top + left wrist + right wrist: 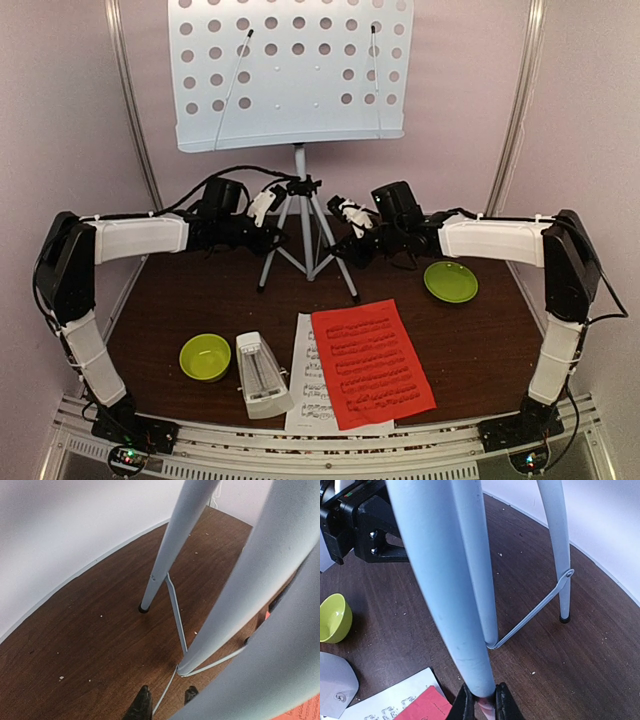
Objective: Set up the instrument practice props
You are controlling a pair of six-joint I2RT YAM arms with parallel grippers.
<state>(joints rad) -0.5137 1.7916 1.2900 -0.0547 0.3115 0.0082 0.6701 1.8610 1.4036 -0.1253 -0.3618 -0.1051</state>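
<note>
**Desk:** Stand: where is it, and who has it?

**Me:** It's upright at the back of the table, its tripod between my two arms and its desk bare. My right gripper is pinched shut on one leg, well above its foot. My left gripper is only narrowly parted, with a thin brace running through the gap. I can't see it clamping anything.

**Desk:** And the rest?

**Me:** The red sheet is near the front edge, lying over the white sheet, which shows at its left side. The metronome stands against that white edge.

**Desk:** What worries you?

**Me:** Tipping, mostly. The stand looks top-heavy, and I hold it partway up one leg. If I lift or drag that leg, I'd expect the stand to pivot on the other two feet and fall forward onto the sheets and metronome. The leg is round and smooth, so it could also twist or slip out of the pinch. On the left, closing could bend the thin brace, and pulling away at an angle could hook it. Later, the sheets lie flat and stacked, so grabbing the red one may drag the white one with it.
</note>
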